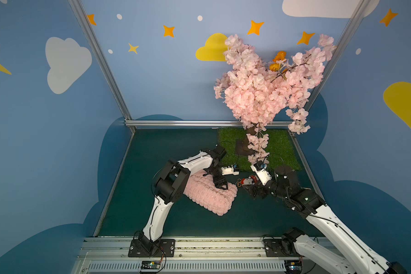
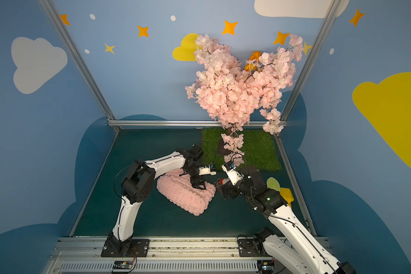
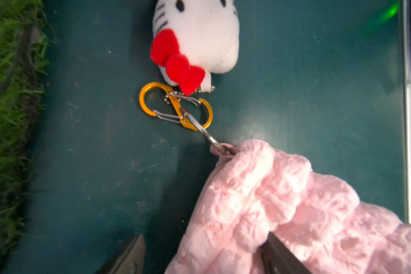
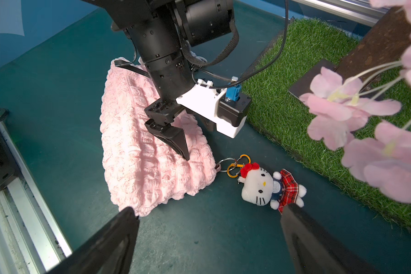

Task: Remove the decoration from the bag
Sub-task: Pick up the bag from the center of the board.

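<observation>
The pale-pink puffy bag (image 1: 209,197) (image 2: 183,192) (image 4: 140,161) lies on the dark green table. A metal ring (image 3: 207,135) at its corner links to an orange S-shaped carabiner (image 3: 176,106) (image 4: 237,166). A ball chain joins the carabiner to the decoration (image 4: 261,187) (image 3: 199,40), a white cat plush with red bow and plaid skirt, lying flat beside the bag. My left gripper (image 1: 220,183) (image 3: 203,237) (image 4: 198,142) straddles the bag's corner, one finger pressing the fabric and the other apart from it. My right gripper (image 4: 210,208) (image 1: 244,187) hovers open just short of the plush, holding nothing.
An artificial grass mat (image 1: 280,151) lies just behind the plush, carrying a pink blossom tree (image 1: 266,83) whose hanging flowers (image 4: 365,142) reach close to my right wrist. A yellow object (image 2: 286,192) sits behind my right arm. Aluminium rails border the table.
</observation>
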